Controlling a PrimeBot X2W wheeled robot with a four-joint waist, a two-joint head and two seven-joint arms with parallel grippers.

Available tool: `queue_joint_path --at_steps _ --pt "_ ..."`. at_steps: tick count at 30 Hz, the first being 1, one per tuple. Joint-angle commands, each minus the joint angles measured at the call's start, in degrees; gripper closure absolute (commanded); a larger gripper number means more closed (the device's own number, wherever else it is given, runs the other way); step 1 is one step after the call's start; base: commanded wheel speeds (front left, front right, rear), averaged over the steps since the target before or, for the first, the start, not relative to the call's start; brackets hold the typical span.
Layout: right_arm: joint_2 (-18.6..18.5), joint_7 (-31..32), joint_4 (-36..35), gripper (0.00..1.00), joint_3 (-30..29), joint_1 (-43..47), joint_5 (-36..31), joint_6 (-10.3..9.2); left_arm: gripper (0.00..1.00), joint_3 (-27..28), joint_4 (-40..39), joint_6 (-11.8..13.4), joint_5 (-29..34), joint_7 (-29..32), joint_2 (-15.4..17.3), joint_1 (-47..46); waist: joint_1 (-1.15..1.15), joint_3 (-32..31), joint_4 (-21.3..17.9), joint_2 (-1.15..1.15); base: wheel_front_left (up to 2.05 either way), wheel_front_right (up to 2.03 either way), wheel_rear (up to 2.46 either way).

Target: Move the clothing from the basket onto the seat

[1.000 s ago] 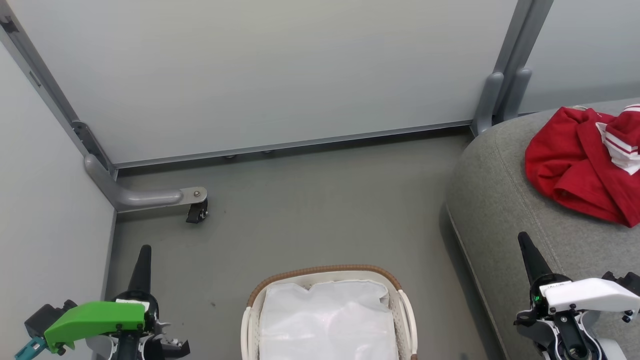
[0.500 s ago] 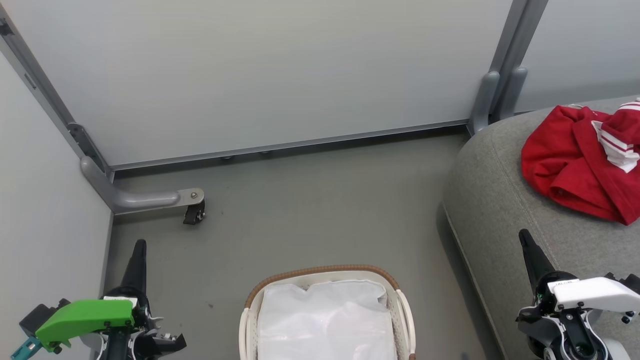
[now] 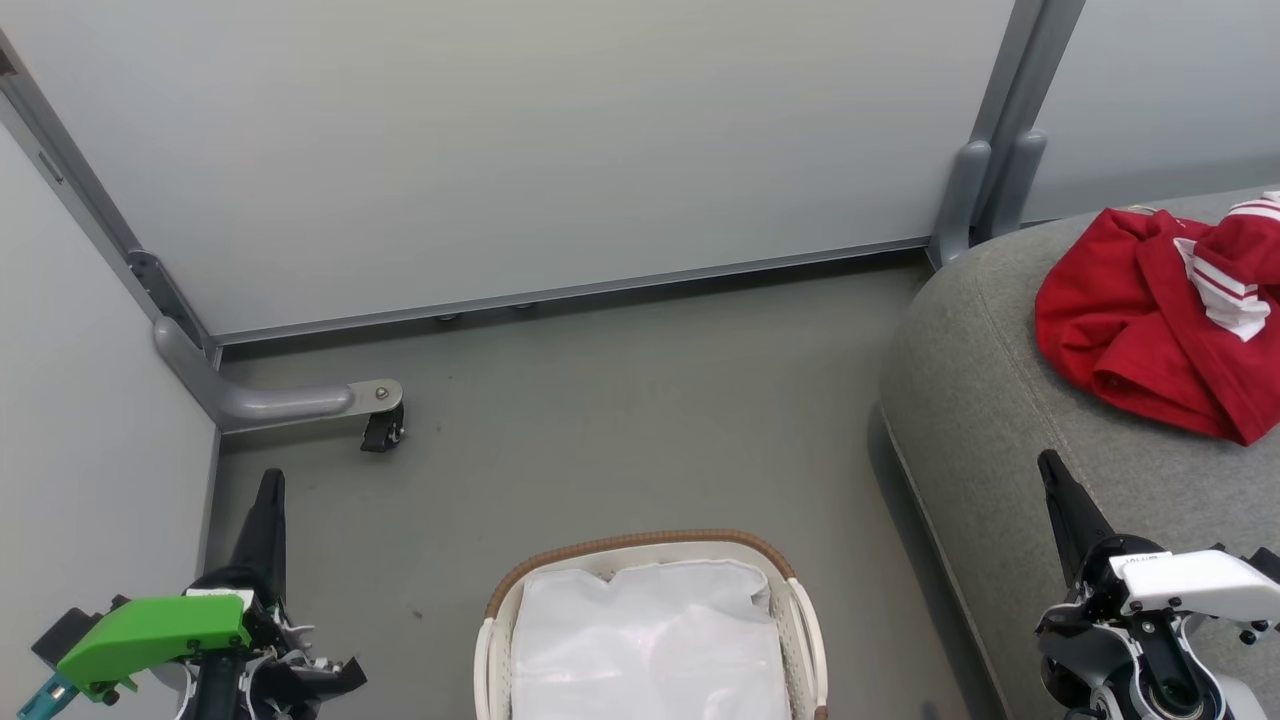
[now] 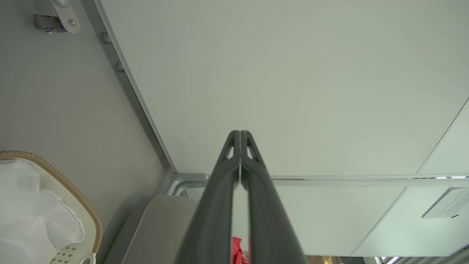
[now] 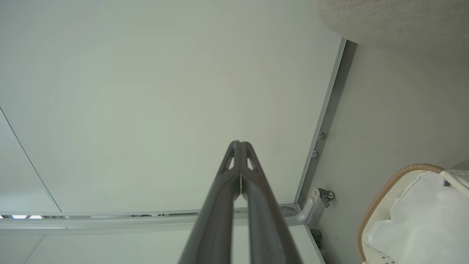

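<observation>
The clothing lies in a crumpled red heap on the seat, well to the right of the basket and beyond it. White-striped trim shows on the heap's right part. Inside the basket you can see rumpled white liner and no red. The basket stands on the grey floor, apart from the seat's rounded corner.

The left gripper hangs to the left of the basket with its fingers pressed together on nothing; the left wrist view shows the tips meeting. The right gripper sits to the right of the basket, over the seat's near edge, also closed and empty. Neither touches the basket.

By the look of it the transfer is finished and you are at the closing step. Before you call it done, get a look at the basket's near half. If a garment turns up there, you would need to open one gripper, come down over the liner, and pinch red cloth rather than the white fabric.

The basket's near half is cut off at the bottom of the head view, and the liner's folds could cover something. The heap runs off the right edge, so you cannot count the garments or confirm that all of it rests on the seat. No lettering can be made out. Low in the left wrist view a sliver of red shows between the fingers, too little to read.
</observation>
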Motion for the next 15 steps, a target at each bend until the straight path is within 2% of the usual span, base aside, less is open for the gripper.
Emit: queue_joint_path --at_steps 1,15 --pt "-0.36 0.35 -0.28 1.00 -0.21 -0.60 1.14 -0.04 1.00 0.42 -0.29 -0.59 -1.23 0.36 0.30 -0.90 0.00 -0.01 -0.05 0.00 0.00 0.00 0.00" --pt "-0.36 0.51 -0.30 1.00 -0.22 -0.60 1.65 -0.04 1.00 0.49 -0.29 -0.51 -1.57 0.56 0.29 -0.85 0.00 -0.01 -0.13 0.00 0.00 0.00 0.00"
